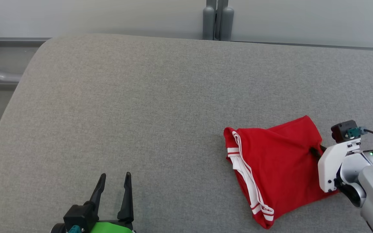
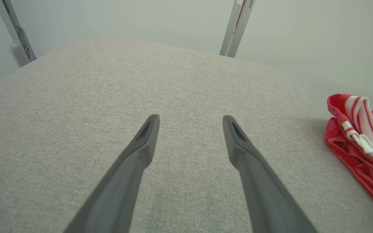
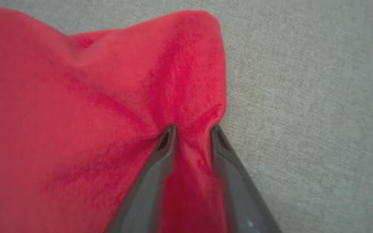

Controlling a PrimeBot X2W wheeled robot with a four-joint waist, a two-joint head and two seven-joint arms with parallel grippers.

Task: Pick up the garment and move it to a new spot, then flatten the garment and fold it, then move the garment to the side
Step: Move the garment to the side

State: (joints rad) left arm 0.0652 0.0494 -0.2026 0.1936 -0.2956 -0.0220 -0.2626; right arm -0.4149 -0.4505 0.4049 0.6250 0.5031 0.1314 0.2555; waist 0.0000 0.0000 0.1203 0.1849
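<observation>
My right gripper (image 3: 193, 131) pinches a fold of the red garment (image 3: 76, 123), which lies folded at four o'clock on the grey cushion (image 1: 141, 97). My left gripper (image 1: 114, 181), at seven o'clock, stands spread and empty. The garment looks light and limp; I judge its corners give the best hold.

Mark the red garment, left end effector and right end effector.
red garment (image 1: 277, 155), head view, middle of the red cloth panel.
left end effector (image 2: 190, 117), left wrist view, gap midway between its open fingertips.
right end effector (image 3: 193, 127), right wrist view, midway between fingertips pinching a cloth fold.
</observation>
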